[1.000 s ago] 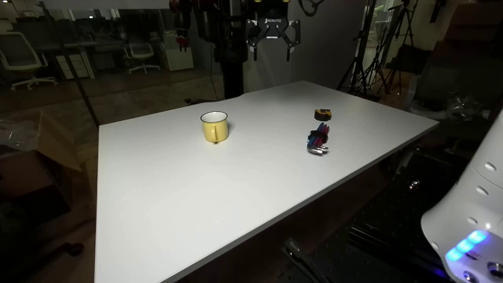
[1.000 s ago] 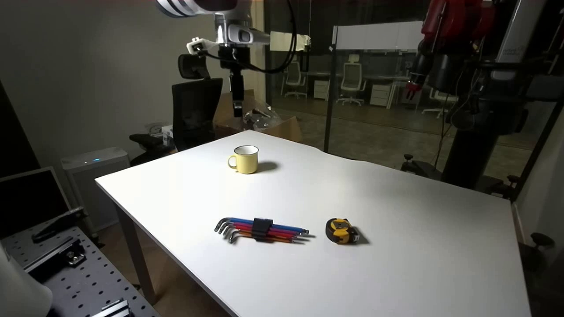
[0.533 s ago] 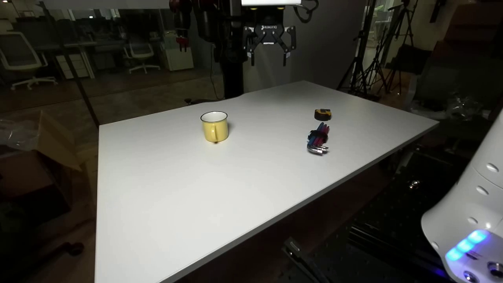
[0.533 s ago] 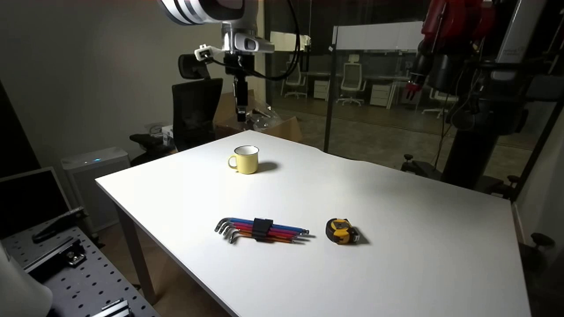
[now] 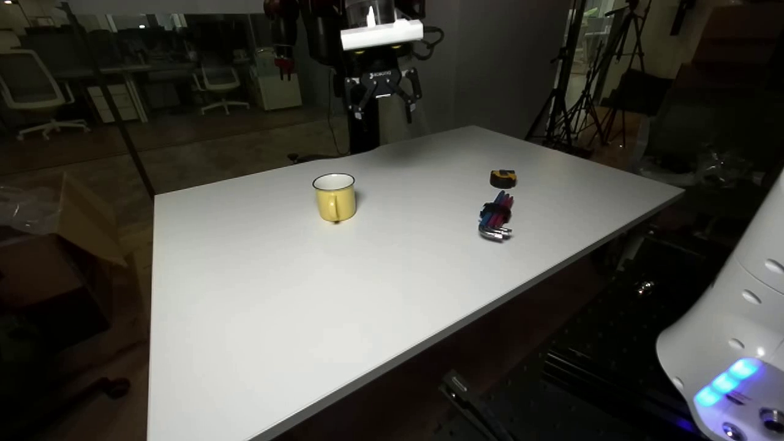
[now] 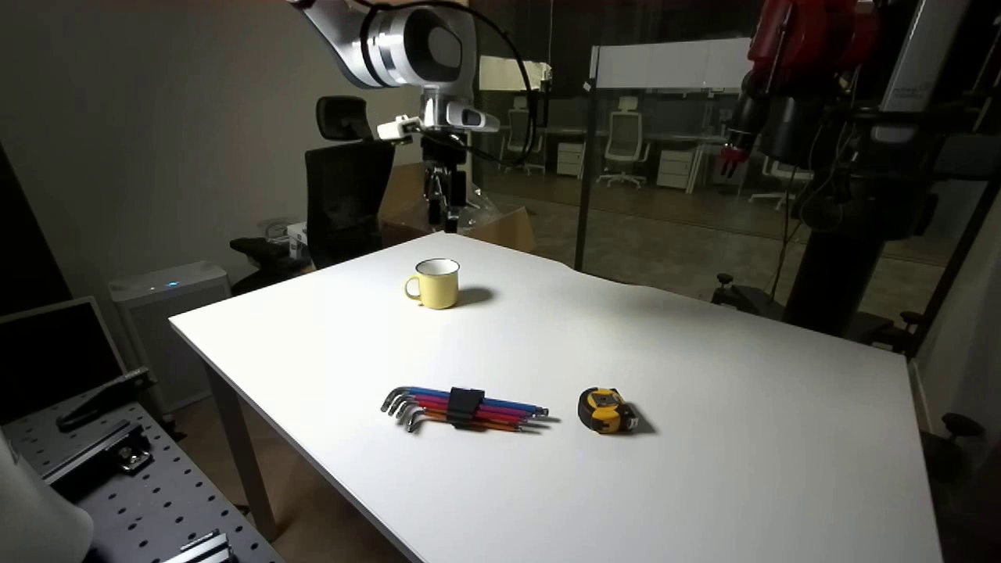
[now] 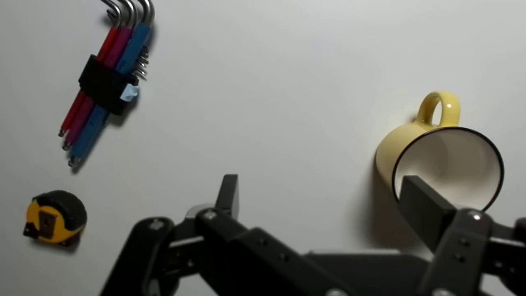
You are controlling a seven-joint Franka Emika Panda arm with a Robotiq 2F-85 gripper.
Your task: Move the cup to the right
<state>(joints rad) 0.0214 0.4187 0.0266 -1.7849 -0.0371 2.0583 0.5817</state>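
Note:
The yellow cup (image 5: 336, 201) stands upright on the white table, with a pale inside and a dark rim line. It also shows in an exterior view (image 6: 438, 286), its handle to the left there. In the wrist view the cup (image 7: 446, 162) is at the right, handle upward. My gripper (image 5: 387, 121) is open and empty, in the air above the table and apart from the cup. It also shows in an exterior view (image 6: 443, 222) and in the wrist view (image 7: 319, 179), where the right finger covers part of the cup's rim.
A hex key set (image 6: 465, 408) in a black holder lies on the white table (image 6: 704, 469). A yellow-and-black tape measure (image 6: 604, 410) is near it. Both also show at the left of the wrist view. Another robot (image 6: 837, 156) stands beyond the table edge.
The gripper has come lower, moved closer to the cup and turned somewhat. It has stayed open. The cup, the hex keys and the tape measure have not moved.

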